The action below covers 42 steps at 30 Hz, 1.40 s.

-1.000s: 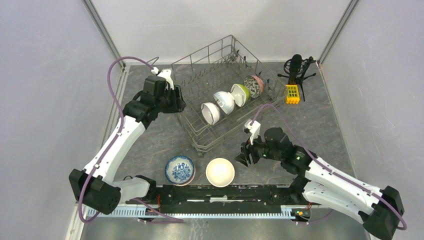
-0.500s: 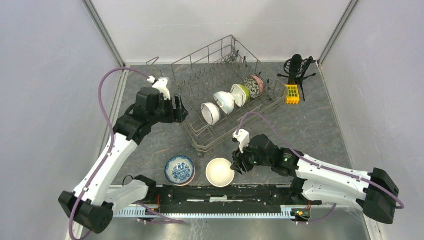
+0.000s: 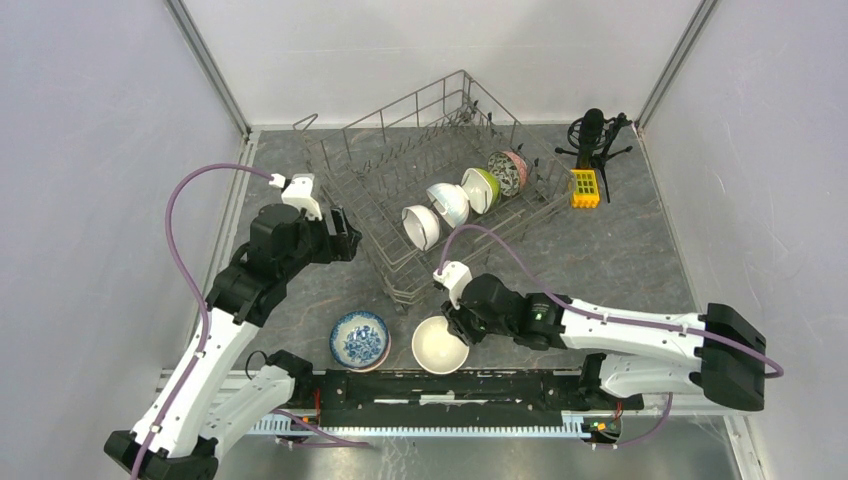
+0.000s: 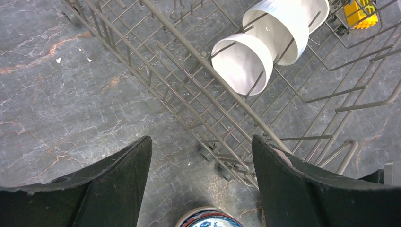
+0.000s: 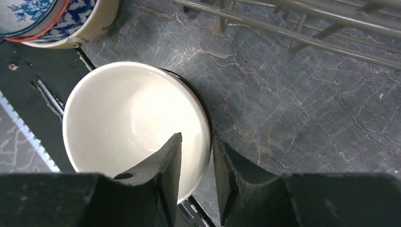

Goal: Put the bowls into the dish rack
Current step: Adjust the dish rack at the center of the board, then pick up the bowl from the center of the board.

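The grey wire dish rack (image 3: 392,128) stands at the back middle. It holds a white bowl (image 3: 420,226), a second pale bowl (image 3: 448,203), a lime green bowl (image 3: 480,189) and a speckled bowl (image 3: 507,172) on edge. A plain white bowl (image 3: 440,345) and a blue-and-white bowl (image 3: 359,339) sit near the front edge. My right gripper (image 3: 455,328) straddles the white bowl's (image 5: 123,118) right rim, one finger inside and one outside, with a small gap showing (image 5: 196,156). My left gripper (image 3: 345,232) is wide open and empty (image 4: 201,161) above the table by the rack's (image 4: 189,90) left side.
A black microphone on a tripod (image 3: 592,135) and a yellow block (image 3: 584,187) stand right of the rack. A black rail (image 3: 520,385) runs along the near edge just under the two loose bowls. Grey walls close in the table.
My right gripper has moved left and down to the white bowl and now stands astride its rim. My left arm has pulled back from the rack toward the near left.
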### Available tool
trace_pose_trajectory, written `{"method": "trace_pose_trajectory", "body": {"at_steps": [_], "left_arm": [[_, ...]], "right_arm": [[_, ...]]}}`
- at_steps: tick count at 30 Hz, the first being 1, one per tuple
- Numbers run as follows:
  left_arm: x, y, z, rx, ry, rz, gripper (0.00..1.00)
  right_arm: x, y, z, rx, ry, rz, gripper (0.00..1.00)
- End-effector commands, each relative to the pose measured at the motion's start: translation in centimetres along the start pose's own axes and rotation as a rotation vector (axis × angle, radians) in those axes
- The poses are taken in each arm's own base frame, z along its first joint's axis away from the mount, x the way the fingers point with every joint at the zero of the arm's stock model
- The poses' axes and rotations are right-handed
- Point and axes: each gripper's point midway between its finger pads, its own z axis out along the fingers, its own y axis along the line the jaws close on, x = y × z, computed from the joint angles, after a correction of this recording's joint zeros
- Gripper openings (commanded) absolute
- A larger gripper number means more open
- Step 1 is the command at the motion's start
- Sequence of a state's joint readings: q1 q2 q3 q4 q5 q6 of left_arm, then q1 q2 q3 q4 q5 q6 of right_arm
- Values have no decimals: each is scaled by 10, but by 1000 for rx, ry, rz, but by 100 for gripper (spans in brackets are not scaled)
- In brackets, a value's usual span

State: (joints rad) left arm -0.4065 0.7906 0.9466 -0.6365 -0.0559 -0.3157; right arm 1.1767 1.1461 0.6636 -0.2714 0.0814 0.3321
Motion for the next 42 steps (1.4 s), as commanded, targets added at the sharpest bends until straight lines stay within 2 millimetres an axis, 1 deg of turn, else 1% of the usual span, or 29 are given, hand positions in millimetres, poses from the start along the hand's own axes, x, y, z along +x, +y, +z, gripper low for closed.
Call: {"method": "trace_pose_trajectory", "body": {"at_steps": [1,4,7,9,10,11,17,21,26,32,37,39,42], "left_arm": [[-9,4,-1,-14,-55,49,84],[-8,6,-3,-16,-66,49,85],[-8,9,-3,-29,-67,57,86],[-8,9,-3,-29,-64,58,86],[-8,8,-3,-26,-64,58,86],[-8,8,-4,-27,-65,57,86],[-8,8,-5,-27,-71,54,86],[-9,8,-5,-23,-75,52,86],[-9,6,-5,-18,-73,48,86],[-12,-2,-7,25,-73,35,86],[-15,-12,-14,69,-66,20,87],[-16,-14,-18,76,-64,14,88],[-18,-21,-24,113,-65,6,88]], "right_arm": [[-17,-5,1,100,-20,-13,34],[-14,-7,4,140,6,-34,28],[-13,-5,5,158,20,-49,18],[-12,-3,6,159,25,-54,10],[-13,-2,5,165,26,-55,3],[-13,-1,5,169,26,-59,0],[-27,7,-6,171,-7,-78,0],[-39,7,-18,197,-42,-82,0],[-40,4,-23,213,-56,-78,0],[-53,4,-35,221,-124,-56,0],[-63,1,-47,239,-164,-47,0],[-70,-1,-54,252,-187,-44,0],[-84,-8,-69,292,-224,-46,0]]}}
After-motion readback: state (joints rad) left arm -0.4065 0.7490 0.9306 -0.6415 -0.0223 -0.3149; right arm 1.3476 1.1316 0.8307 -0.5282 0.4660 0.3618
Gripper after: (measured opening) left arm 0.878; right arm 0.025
